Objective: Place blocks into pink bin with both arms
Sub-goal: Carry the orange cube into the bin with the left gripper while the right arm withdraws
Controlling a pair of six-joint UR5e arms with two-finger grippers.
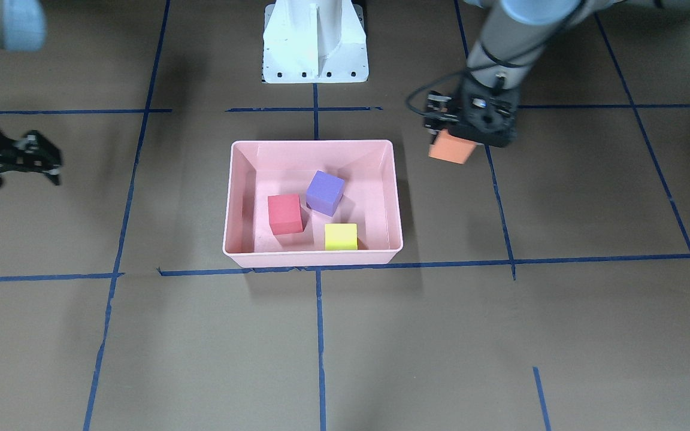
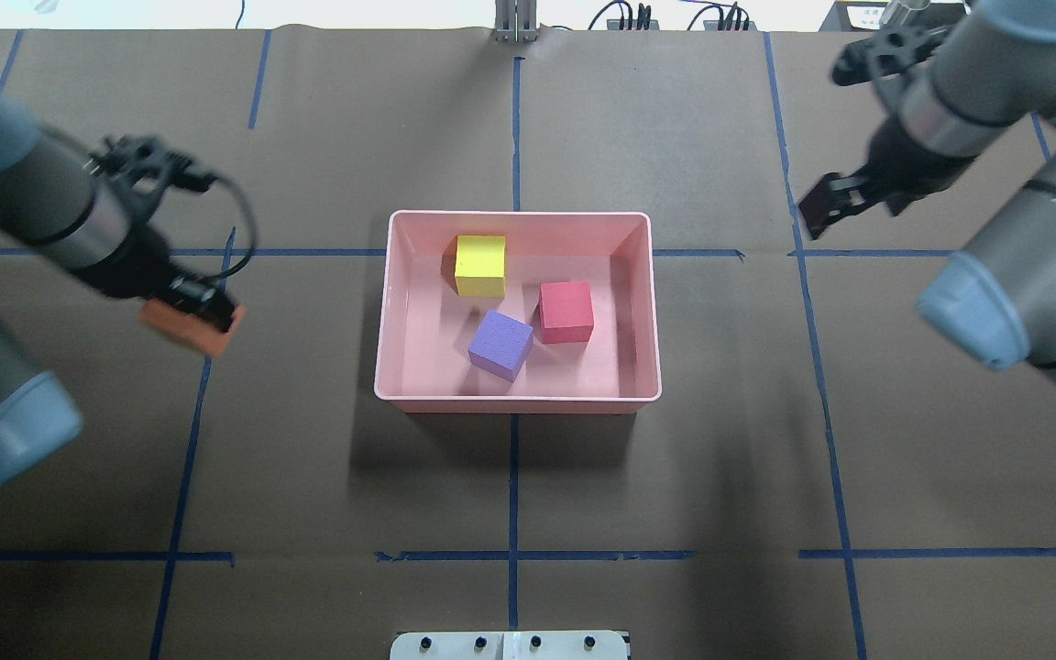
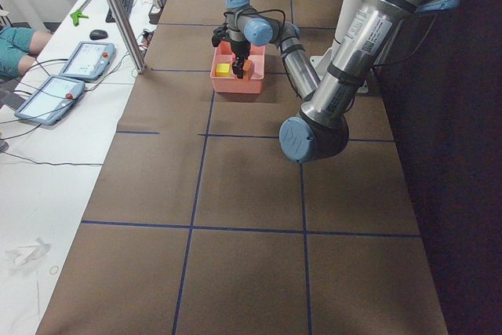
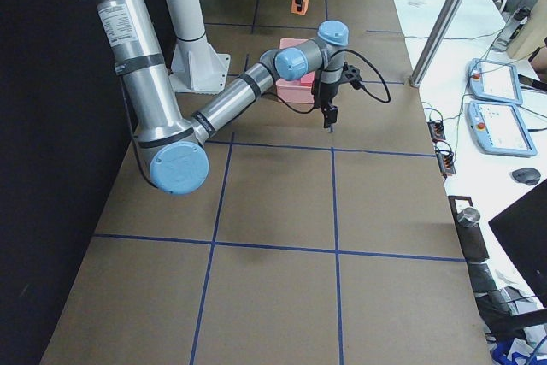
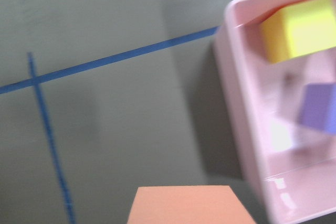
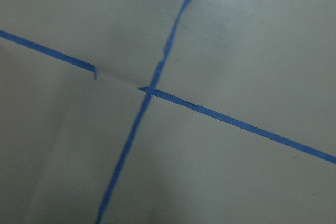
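The pink bin [image 1: 315, 142] [image 2: 519, 214] sits at the table's middle. Inside it lie the red block [image 1: 285, 214] [image 2: 566, 312], the purple block [image 1: 324, 192] [image 2: 500, 345] and the yellow-green block [image 1: 341, 236] [image 2: 480, 266]. My left gripper [image 1: 462, 142] [image 2: 193, 316] is shut on the orange block [image 1: 453, 148] [image 2: 181, 328] and holds it above the table, outside the bin on my left. The left wrist view shows the orange block [image 5: 184, 205] at the bottom and the bin wall [image 5: 236, 103] to the right. My right gripper [image 1: 45, 158] [image 2: 826, 206] is open and empty, away from the bin on my right.
The white bolted robot base [image 1: 315, 42] [image 2: 510, 646] stands behind the bin on my side. Blue tape lines [image 6: 142, 108] cross the brown table cover. Tablets [image 3: 67, 76] and cables lie on a side table beyond the far edge.
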